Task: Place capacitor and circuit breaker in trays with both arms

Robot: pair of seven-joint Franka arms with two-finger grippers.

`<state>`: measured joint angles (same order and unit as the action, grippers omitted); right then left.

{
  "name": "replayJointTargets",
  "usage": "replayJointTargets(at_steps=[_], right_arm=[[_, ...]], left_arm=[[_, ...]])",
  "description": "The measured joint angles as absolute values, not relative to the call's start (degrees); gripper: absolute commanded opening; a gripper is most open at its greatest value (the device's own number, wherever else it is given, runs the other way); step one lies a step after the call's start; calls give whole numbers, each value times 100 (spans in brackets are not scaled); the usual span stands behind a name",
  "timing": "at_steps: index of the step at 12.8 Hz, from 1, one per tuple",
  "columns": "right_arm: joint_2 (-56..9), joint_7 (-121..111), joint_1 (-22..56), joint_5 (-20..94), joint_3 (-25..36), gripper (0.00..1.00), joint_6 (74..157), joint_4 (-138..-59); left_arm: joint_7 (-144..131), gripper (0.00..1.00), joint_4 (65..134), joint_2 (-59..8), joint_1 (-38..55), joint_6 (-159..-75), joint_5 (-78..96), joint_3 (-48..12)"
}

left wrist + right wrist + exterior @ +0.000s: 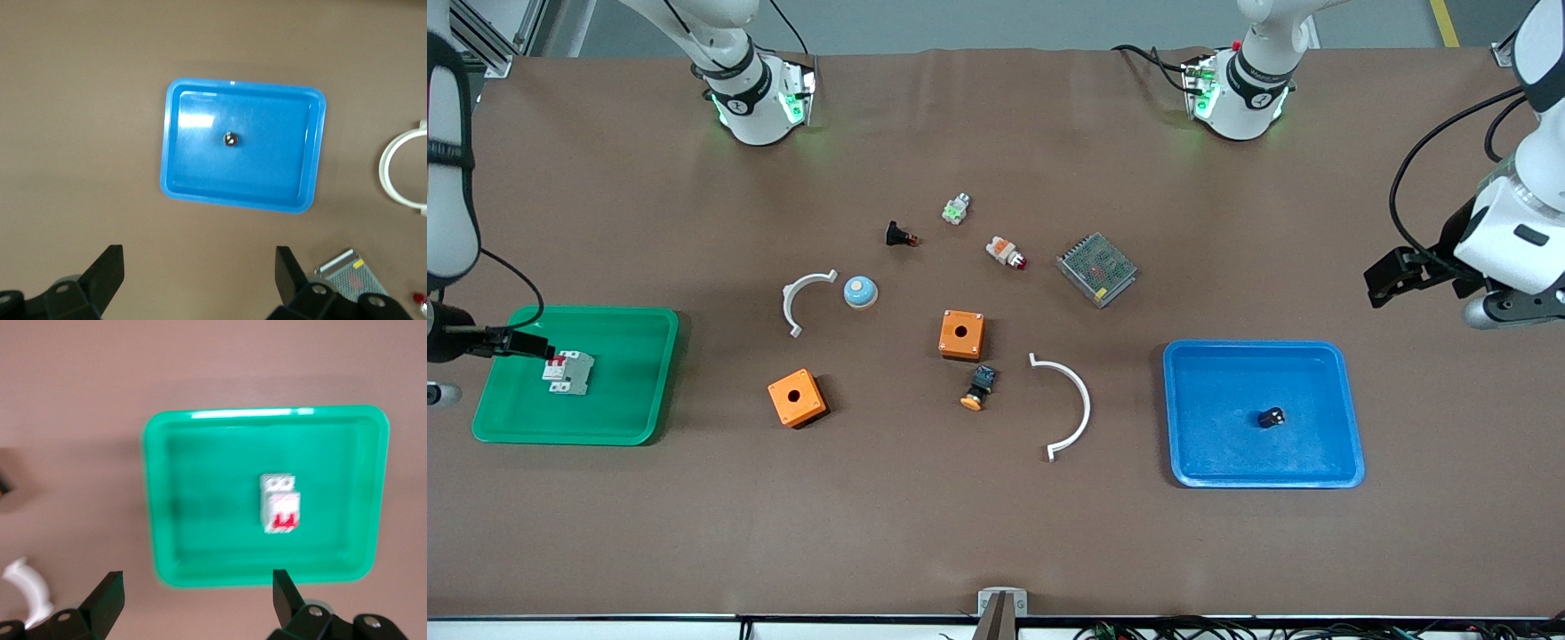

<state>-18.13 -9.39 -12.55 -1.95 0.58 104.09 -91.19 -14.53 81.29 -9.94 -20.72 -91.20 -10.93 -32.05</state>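
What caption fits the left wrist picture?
Open left gripper above the blue plastic tray holding the tiny black capacitor.

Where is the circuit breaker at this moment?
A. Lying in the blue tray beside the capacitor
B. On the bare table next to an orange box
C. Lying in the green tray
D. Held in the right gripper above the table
C. The circuit breaker lies on the floor of the green tray, and the right gripper above it is open and holds nothing.
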Motion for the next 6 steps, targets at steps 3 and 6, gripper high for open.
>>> replayJointTargets(at_steps=[3,6], right_arm=[[-1165,-331,-684,-195,40,99,9730,-9114],[-633,97,-226,-194,30,99,9288,-9106]], left_arm=[[-1138,100,8122,-835,-1907,-8996,-799,-2860],[-646,100,8137,-520,-715,-8711,-289,-1262]])
